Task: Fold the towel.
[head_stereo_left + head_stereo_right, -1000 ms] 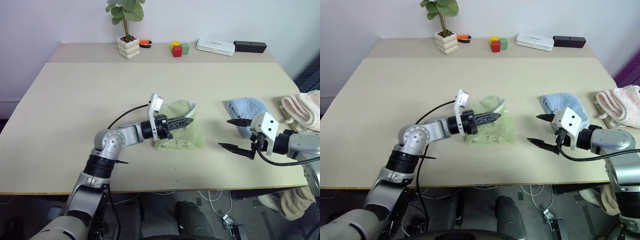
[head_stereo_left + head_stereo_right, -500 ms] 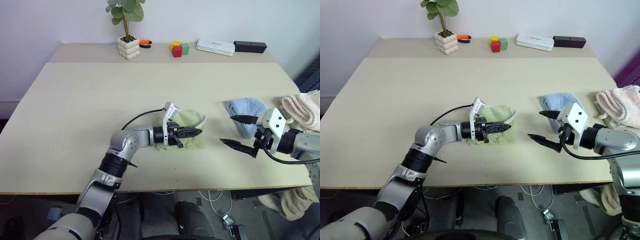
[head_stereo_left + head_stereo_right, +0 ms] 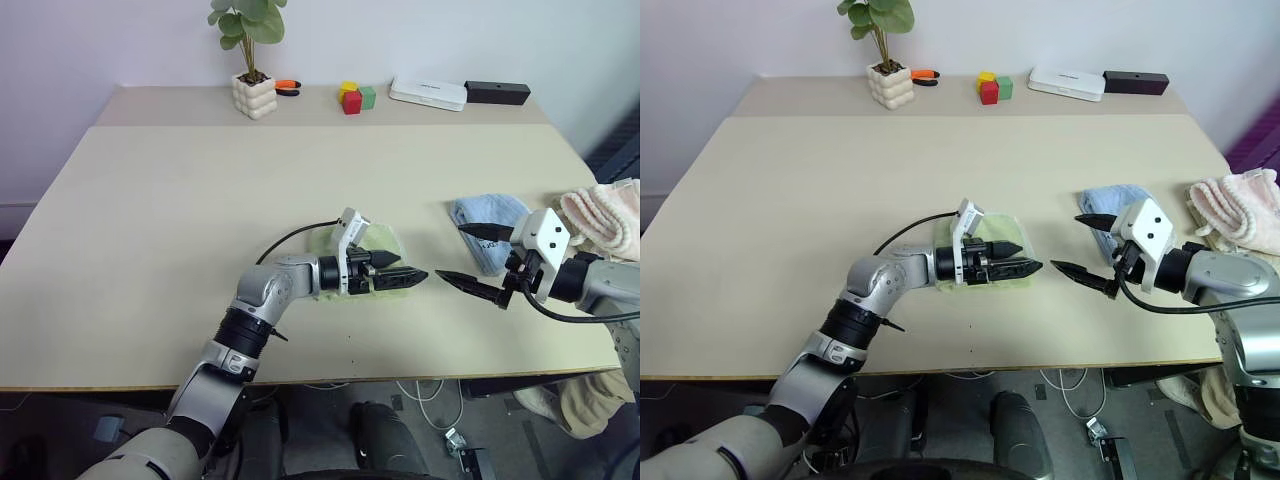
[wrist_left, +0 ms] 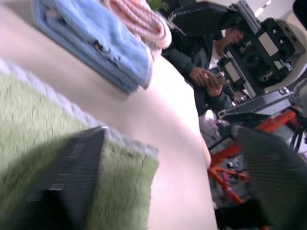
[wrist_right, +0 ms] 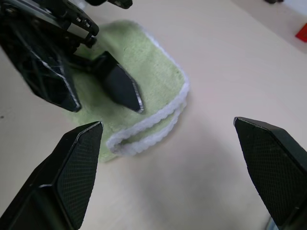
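Note:
The towel (image 3: 388,240) is light green terry with whitish edging and lies folded in a small stack at the middle of the table (image 3: 180,200). Its doubled white edge (image 5: 158,122) faces my right gripper. My left gripper (image 3: 405,267) lies level over the towel's right edge, pointing right, open, one black finger (image 5: 120,87) resting above the cloth and holding nothing. My right gripper (image 3: 450,252) hovers just right of the towel, open and empty, its tips facing the left gripper's. In the left wrist view the green towel (image 4: 29,139) sits beneath that gripper's finger (image 4: 72,177).
A folded light blue towel (image 3: 492,215) lies right of the green one, behind my right gripper, and a pale pink towel (image 3: 605,215) sits at the table's right edge. A potted plant (image 3: 254,95), coloured blocks (image 3: 352,98), a white box (image 3: 428,93) and a black box (image 3: 498,93) line the back. A person (image 4: 206,57) sits beyond the table.
My left gripper carried the towel's edge to the right, laying it over into a smaller stack, then opened and let go. The right gripper barely moved.

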Tool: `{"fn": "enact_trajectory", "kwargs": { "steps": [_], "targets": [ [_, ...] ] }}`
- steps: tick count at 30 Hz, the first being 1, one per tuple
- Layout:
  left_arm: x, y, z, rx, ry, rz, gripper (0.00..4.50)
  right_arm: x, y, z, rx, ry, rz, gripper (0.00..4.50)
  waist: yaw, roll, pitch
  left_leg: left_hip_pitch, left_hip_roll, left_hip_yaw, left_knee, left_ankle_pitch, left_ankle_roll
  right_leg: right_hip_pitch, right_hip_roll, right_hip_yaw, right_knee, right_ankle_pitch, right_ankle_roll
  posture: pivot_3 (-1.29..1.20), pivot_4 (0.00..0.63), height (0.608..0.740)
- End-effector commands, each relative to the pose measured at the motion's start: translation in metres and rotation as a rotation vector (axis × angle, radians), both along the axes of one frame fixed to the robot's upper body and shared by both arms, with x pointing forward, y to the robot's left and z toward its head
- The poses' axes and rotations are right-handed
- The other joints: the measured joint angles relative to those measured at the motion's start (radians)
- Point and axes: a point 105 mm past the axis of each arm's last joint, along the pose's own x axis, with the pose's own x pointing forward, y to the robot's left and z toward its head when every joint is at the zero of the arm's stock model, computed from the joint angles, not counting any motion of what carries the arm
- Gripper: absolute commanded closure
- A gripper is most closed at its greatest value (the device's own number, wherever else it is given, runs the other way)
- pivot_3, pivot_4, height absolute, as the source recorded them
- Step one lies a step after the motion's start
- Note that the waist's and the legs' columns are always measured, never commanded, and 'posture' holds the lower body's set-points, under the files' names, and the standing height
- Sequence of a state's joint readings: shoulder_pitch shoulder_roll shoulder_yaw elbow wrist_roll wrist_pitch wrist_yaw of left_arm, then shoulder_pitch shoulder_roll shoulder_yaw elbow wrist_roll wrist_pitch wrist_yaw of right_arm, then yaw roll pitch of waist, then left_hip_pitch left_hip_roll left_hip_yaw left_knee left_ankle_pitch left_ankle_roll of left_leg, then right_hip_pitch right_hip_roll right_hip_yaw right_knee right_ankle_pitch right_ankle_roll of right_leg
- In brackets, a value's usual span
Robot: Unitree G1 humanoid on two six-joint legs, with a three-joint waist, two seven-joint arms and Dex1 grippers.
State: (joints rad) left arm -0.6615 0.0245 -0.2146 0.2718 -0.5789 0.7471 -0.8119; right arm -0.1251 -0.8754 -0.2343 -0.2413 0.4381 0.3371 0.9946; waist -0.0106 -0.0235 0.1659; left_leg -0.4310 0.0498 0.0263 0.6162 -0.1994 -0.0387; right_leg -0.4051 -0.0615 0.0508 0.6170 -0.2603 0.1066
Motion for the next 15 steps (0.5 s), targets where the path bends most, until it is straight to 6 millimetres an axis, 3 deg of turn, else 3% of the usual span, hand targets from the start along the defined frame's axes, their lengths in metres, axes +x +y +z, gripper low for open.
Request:
{"fn": "enact_trajectory", "kwargs": {
  "steps": [1, 3, 12, 14, 15],
  "targets": [
    [-0.012, 0.003, 0.024, -0.07, -0.065, -0.07, 0.04, 0.003, 0.008, 0.011, 0.022, -0.048, 0.025, 0.0, -0.001, 0.0, 0.0, 0.0, 0.0, 0.0, 0.0, 0.0, 0.0, 0.0, 0.0, 0.0, 0.0, 0.0, 0.0, 0.0, 0.15, 0.74],
    [-0.009, 0.011, 0.029, -0.071, -0.081, -0.037, 0.04, 0.008, 0.011, 0.015, 0.04, -0.065, 0.026, 0.0, 0.0, 0.0, 0.0, 0.0, 0.0, 0.0, 0.0, 0.0, 0.0, 0.0, 0.0, 0.0, 0.0, 0.0, 0.0, 0.0, 0.15, 0.74],
    [0.016, 0.08, 0.068, -0.117, -0.164, 0.194, 0.04, 0.024, 0.035, 0.031, 0.22, -0.086, 0.048, 0.0, -0.001, 0.0, 0.0, 0.001, 0.0, -0.001, 0.0, 0.0, 0.0, 0.0, 0.001, 0.0, 0.004, 0.0, 0.002, 0.0, 0.15, 0.74],
    [0.028, 0.099, 0.067, -0.11, -0.161, 0.31, 0.55, 0.027, 0.051, 0.032, 0.304, -0.063, 0.066, 0.0, -0.001, 0.0, 0.0, 0.001, 0.0, -0.001, 0.001, 0.0, 0.0, 0.0, 0.001, 0.0, 0.004, 0.001, 0.004, 0.0, 0.15, 0.74],
    [0.034, 0.108, 0.065, -0.106, -0.159, 0.371, 0.83, 0.029, 0.059, 0.033, 0.356, -0.05, 0.067, 0.26, 0.0, 0.0, 0.0, 0.001, 0.0, -0.001, 0.001, 0.0, 0.0, 0.0, 0.001, 0.0, 0.005, 0.001, 0.005, 0.0, 0.15, 0.74]
  ]
}}
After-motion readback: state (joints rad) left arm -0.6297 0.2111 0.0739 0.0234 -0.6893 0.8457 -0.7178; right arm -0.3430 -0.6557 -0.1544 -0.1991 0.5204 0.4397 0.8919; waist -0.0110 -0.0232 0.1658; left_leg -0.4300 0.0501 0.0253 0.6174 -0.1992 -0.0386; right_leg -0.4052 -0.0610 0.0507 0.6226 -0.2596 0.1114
